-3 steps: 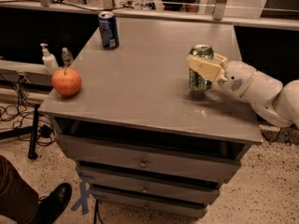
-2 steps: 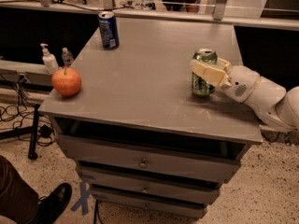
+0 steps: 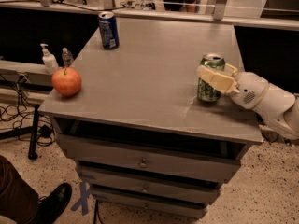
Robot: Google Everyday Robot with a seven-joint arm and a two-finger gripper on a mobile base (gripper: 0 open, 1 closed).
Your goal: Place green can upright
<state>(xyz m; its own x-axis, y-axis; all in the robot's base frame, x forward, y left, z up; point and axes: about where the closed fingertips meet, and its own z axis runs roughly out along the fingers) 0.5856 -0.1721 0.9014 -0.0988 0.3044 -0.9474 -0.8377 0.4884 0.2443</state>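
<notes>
the green can [image 3: 206, 92] stands upright on the grey table [image 3: 149, 83], at the right of the frame near the table's front right corner. the gripper [image 3: 211, 74] reaches in from the right edge, its pale fingers [image 3: 216, 78] open around the can's upper half. a blue can [image 3: 108, 30] stands upright at the upper left, well apart, and an orange-red apple [image 3: 66, 81] sits by the table's left edge

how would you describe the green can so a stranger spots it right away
Start at the grey drawer cabinet; on its top, near the right front corner, stands the green metal drink can, upright. It is the only can between the open fingers of the robot's cream pincer; the blue drink can stands alone at the back left.
</notes>
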